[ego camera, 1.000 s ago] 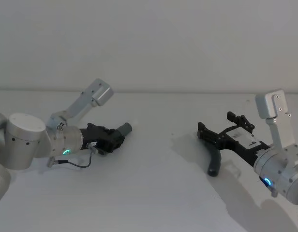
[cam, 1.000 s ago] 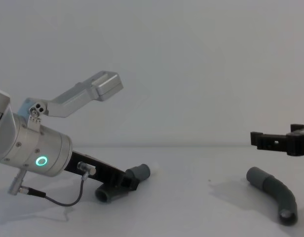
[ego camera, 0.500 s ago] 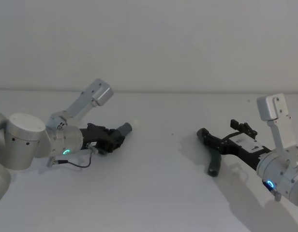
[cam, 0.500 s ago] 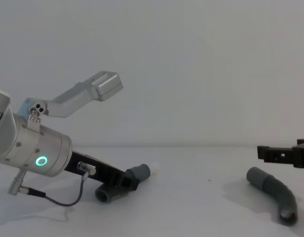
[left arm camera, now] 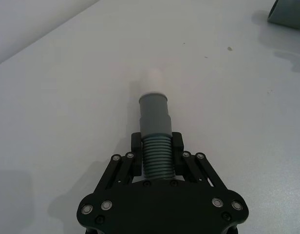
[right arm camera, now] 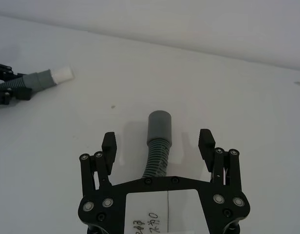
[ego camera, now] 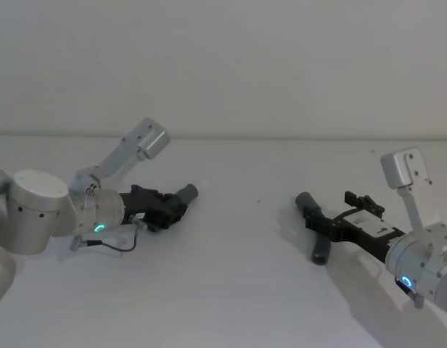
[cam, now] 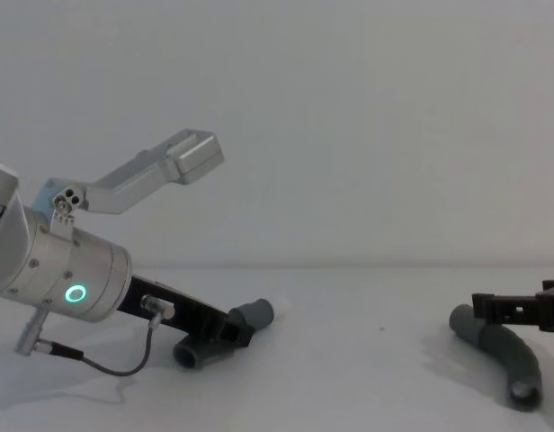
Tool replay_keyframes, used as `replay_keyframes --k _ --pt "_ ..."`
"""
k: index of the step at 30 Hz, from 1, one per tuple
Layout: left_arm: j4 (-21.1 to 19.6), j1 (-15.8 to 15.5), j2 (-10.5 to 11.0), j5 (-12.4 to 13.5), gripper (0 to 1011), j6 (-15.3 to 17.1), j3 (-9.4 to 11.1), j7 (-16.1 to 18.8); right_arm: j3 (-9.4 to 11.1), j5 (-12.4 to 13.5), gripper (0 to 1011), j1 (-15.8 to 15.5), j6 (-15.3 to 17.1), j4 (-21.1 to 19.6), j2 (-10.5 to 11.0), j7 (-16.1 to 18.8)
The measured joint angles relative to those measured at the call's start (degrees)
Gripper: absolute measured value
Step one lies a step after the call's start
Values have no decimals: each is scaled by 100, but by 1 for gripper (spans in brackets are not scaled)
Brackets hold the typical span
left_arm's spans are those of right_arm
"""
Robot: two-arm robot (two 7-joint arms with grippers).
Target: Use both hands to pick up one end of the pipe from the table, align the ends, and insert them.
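Claw on left (left arm camera: 156, 144) clamps tipped piece (left arm camera: 155, 117) by ribs, white tip (left arm camera: 153, 80) free to mate; right claw (right arm camera: 159, 141), spread, straddles cuffed piece (right arm camera: 159, 127) at 3 o'clock on desk (ego camera: 231, 290).

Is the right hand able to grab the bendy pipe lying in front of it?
Probably yes. The right hand is open and straddles the ribbed part of the pipe, with nothing else between them on the table. From the chest view it still needs to go a little lower to close on it.
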Motion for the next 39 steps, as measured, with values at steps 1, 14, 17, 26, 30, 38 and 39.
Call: replay_keyframes --k 1,14,17,26,30,38,39 --pt "0 0 0 0 345 0 0 0 -1 1 1001 4 12 7 0 4" --pt "0 0 0 0 345 0 0 0 -22 80 1001 105 211 164 -66 14" --pt "0 0 0 0 345 0 0 0 -37 104 1001 136 250 203 -89 9" --pt "0 0 0 0 345 0 0 0 -59 190 1001 200 375 290 -171 -52" --pt "0 0 0 0 345 0 0 0 -65 220 1001 210 421 307 -200 -90" --pt "0 0 0 0 345 0 0 0 -73 263 1001 203 514 313 -267 -170" --pt "0 0 0 0 345 0 0 0 -73 265 1001 201 519 312 -271 -175"
